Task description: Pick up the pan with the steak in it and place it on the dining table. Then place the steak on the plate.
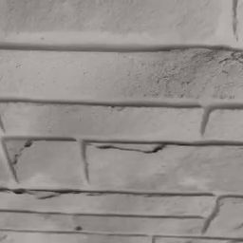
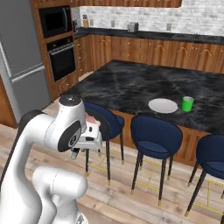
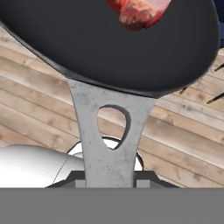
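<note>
Hand view gives you the pan (image 3: 87, 48) carried above the wooden floor (image 3: 39, 113), its grey handle (image 3: 105, 144) running down between the jaws, which are nearly closed and clamped on that handle. You see the steak (image 3: 138, 11) lying in the pan at the far side from the handle. Right base view puts the dining table (image 2: 131, 85) ahead of the arm, beyond blue stools (image 2: 155, 135), with a white plate (image 2: 162, 105) and a green cup (image 2: 187, 103) near each other on the tabletop.

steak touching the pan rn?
Touching. Hand view: the steak lies flat on the pan floor, no gap visible.
</note>
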You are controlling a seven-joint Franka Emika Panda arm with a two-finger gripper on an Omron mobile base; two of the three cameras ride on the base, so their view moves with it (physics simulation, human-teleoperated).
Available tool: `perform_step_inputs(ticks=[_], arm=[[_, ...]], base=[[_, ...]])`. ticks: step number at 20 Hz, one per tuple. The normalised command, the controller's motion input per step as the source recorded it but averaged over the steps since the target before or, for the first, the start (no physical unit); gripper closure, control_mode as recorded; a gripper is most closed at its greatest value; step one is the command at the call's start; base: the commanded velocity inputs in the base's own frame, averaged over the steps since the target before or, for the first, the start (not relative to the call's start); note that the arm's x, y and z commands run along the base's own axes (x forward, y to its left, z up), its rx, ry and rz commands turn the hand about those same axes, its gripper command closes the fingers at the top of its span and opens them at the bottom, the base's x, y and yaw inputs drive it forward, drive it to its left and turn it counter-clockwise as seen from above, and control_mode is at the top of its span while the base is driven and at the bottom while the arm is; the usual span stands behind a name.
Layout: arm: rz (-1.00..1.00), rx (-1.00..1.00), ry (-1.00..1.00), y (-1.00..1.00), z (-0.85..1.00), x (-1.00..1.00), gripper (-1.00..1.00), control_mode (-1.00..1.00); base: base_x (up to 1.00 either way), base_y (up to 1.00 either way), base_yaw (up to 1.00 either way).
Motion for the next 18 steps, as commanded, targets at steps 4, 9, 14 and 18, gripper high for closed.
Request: perform_step_inputs(ticks=[4,9,14,18], arm=[[0.00,0.00,0.00,0.00,0.00,0.00,1.00,1.00],[0.00,0.00,0.00,0.00,0.00,0.00,1.00,1.00],[0.00,0.00,0.00,0.00,0.00,0.00,1.00,1.00],[-0.09,0.03,0.06,-0.17,0.00,1.00,1.00,-1.00]], base=[[0.52,0.54,-0.18],[0.93,0.33,-0.21],[1.00,0.11,-0.17],[0.00,0.00,0.00]])
